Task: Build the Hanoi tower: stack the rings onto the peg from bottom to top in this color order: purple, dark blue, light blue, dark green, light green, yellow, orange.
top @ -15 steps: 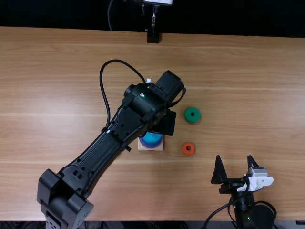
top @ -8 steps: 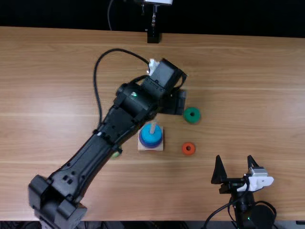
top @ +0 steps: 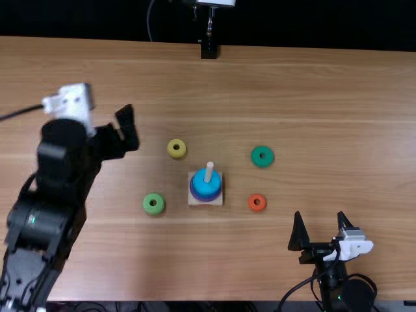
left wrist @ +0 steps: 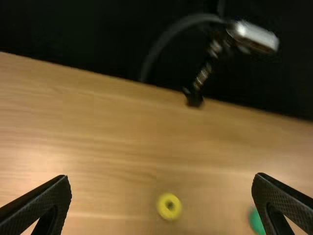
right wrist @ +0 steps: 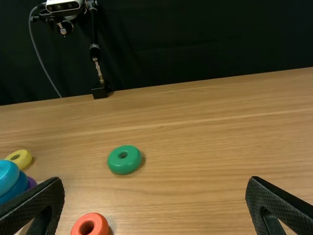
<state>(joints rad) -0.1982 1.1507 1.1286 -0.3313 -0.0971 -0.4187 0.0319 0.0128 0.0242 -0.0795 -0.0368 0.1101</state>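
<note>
Wide apart at left jaws, same at right jaws, well off dark green ring (top: 262, 162)! Might miss peg (top: 208, 172) if gripped off-centre!

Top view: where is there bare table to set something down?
Bare: beyond the yellow ring, toward the table's far edge; right of the dark green ring and orange ring. Crowded: around the peg, between these and the light green ring, and under the left arm.
</note>
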